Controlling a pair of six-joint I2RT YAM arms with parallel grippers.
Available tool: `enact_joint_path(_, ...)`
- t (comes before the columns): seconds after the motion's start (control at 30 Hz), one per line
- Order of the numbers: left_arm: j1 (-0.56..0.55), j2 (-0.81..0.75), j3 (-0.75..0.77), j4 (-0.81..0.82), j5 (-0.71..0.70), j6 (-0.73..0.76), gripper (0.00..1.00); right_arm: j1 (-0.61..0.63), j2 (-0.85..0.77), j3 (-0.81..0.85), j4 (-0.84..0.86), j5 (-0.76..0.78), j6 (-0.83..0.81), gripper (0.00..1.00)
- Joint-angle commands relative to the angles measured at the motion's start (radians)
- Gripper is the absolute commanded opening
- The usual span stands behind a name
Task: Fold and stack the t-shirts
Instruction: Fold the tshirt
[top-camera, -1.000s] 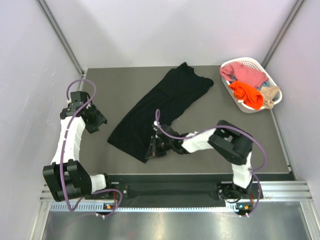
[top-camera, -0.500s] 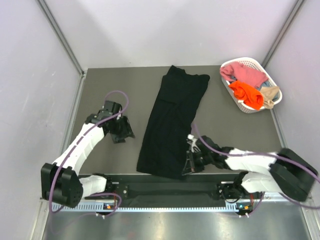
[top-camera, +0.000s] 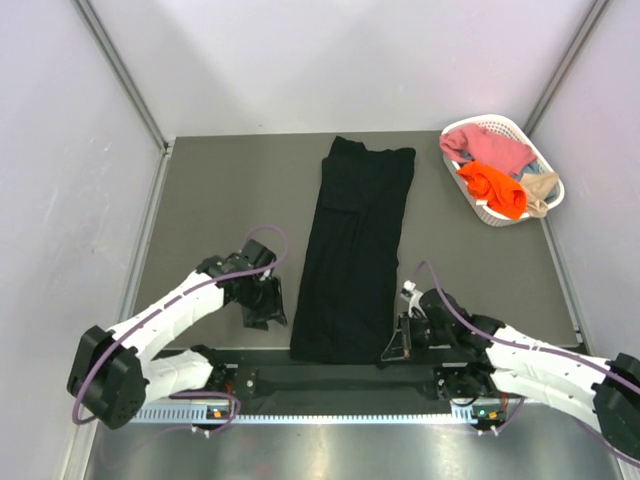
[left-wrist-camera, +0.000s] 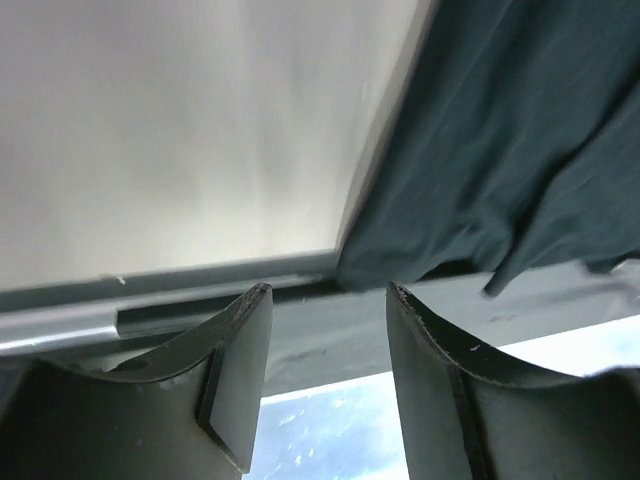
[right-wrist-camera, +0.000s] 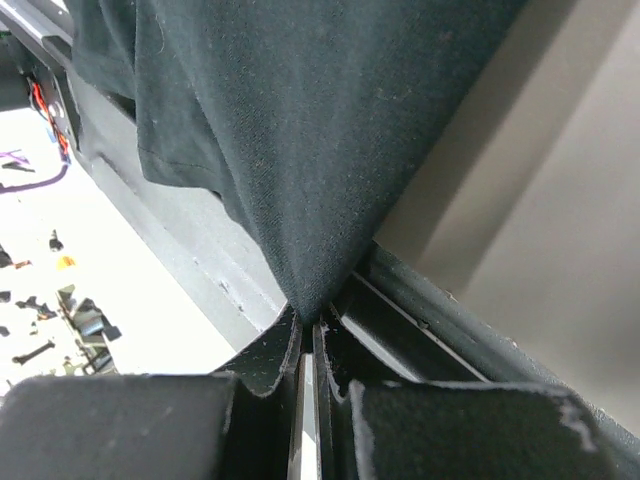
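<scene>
At the near edge of the dark grey table (top-camera: 220, 190), my right gripper (top-camera: 394, 348) is pressed together on the near right corner of the large plain black cloth t-shirt (top-camera: 355, 250); in my right wrist view the cloth is drawn up to a point that runs in between my closed fingers (right-wrist-camera: 265, 355). My left gripper (top-camera: 268, 308) sits low just left of the shirt's near left edge, its fingers (left-wrist-camera: 240, 370) spread and nothing between them; the shirt's corner lies just beyond their tips. The shirt lies flat as a long strip down the middle of the table, from near edge to far edge. In the far right corner stands a white oval slatted basket (top-camera: 500, 122); in it lie a crumpled pink t-shirt (top-camera: 495, 148), an orange t-shirt (top-camera: 493, 188) and a beige t-shirt (top-camera: 540, 190).
</scene>
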Motion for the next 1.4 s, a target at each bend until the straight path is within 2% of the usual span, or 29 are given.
enact_joint_path(0.0, -0.101, -0.023, -0.039, 0.008, 0.001, -0.088, 0.54, -0.010, -0.027, -0.009, -0.028, 0.001, 0.033, 0.01)
enact_joint_path(0.1, -0.140, -0.012, -0.078, 0.059, -0.013, -0.143, 0.54, -0.011, -0.034, -0.011, -0.031, 0.009, 0.036, 0.01)
enact_joint_path(0.23, -0.155, 0.029, -0.128, 0.169, 0.065, -0.223, 0.53, -0.010, -0.052, -0.006, -0.045, 0.015, 0.041, 0.00)
enact_joint_path(0.4, -0.172, 0.082, -0.144, 0.232, 0.052, -0.318, 0.53, -0.010, -0.089, -0.003, -0.068, 0.024, 0.046, 0.00)
enact_joint_path(0.9, -0.224, 0.143, -0.219, 0.268, 0.055, -0.445, 0.53, -0.011, -0.162, -0.011, -0.111, 0.041, 0.053, 0.00)
enact_joint_path(1.23, -0.262, 0.040, -0.297, 0.426, -0.017, -0.490, 0.52, -0.010, -0.167, -0.014, -0.109, 0.047, 0.056, 0.00)
enact_joint_path(1.37, -0.267, 0.016, -0.309, 0.464, -0.063, -0.488, 0.47, -0.011, -0.164, -0.019, -0.109, 0.047, 0.053, 0.00)
